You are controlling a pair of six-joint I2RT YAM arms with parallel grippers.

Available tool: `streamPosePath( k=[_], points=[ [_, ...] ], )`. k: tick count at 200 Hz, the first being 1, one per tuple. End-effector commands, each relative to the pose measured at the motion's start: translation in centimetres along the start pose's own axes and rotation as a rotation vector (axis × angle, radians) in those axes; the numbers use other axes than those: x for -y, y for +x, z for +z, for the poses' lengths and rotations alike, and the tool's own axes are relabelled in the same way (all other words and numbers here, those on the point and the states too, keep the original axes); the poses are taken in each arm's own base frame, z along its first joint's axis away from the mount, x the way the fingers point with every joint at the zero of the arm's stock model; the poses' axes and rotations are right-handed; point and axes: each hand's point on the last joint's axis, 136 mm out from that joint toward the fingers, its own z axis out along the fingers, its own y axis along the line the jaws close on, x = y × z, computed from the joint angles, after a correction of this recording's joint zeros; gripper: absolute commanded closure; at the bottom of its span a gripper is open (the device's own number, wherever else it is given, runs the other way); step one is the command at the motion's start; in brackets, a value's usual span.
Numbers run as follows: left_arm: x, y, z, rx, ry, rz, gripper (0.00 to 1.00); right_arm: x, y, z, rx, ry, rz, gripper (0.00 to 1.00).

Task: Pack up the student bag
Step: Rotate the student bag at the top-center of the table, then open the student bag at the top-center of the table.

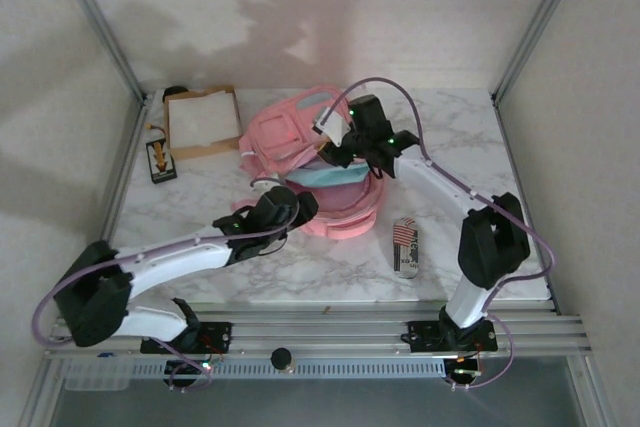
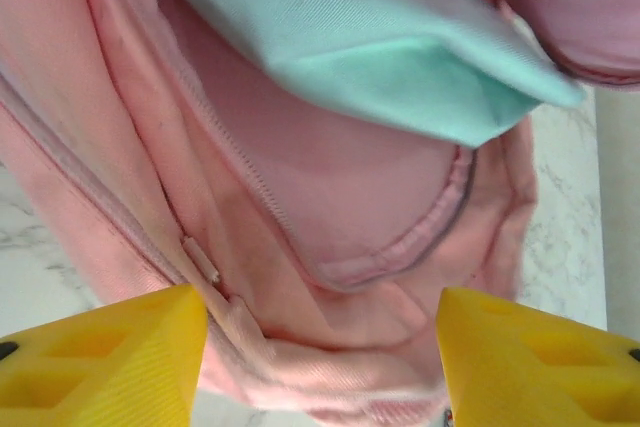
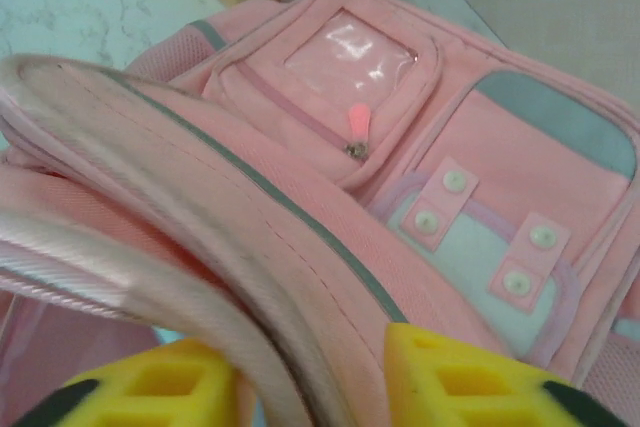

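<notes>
Rim of the student bag is straddled by the right claw, grip unclear, seemingly to hold it agape for the blue pouch near the released left claw.

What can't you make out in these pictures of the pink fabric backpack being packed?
Inside of the pink fabric backpack: left wrist view, covered by the soft light-blue pouch.
Hold of the right gripper: right wrist view, one of the fingertips partly hidden behind the bag's rim, a pink strap lying between them.
The small flag-patterned item: top view, too small to identify.
</notes>
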Motion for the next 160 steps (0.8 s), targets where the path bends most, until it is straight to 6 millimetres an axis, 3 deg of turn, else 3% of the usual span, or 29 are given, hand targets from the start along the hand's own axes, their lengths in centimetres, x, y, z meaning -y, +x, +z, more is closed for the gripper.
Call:
streamPosePath(
  k=[1, 27, 53, 72, 101, 137, 160],
  points=[
    [1.3, -3.6, -4.2, 0.064, -0.009, 0.203, 0.39, 0.7, -0.5, -1.9, 0.041, 0.047, 0.061, 0.54],
    [3.4, -5.8, -6.0, 0.069, -0.011, 0.488, 0.33, -0.1, 0.4, -3.1, 0.042, 0.039, 0.125, 0.48],
    [4.2, -7.1, -4.1, 0.069, -0.111, 0.76, 0.19, -0.9, 0.5, -5.3, 0.084, 0.022, 0.257, 0.44],
    [5.1, -6.0, -2.3, 0.016, -0.081, 0.942, 0.14, -1.7, 2.2, -6.5, 0.075, 0.021, 0.364, 0.43],
    [6.1, -4.3, -1.6, 0.005, 0.037, 1.118, 0.08, -1.1, 5.1, -8.6, 0.071, 0.064, 0.572, 0.37],
    [5.8, 0.4, 0.7, -0.15, 0.096, 1.318, 0.09, -0.3, 5.6, -11.4, 0.148, 0.071, 0.815, 0.25],
    [4.4, 0.0, 2.9, -0.12, -0.022, 1.388, 0.08, 0.1, 6.1, -12.0, 0.147, 0.079, 0.889, 0.25]
  ],
)
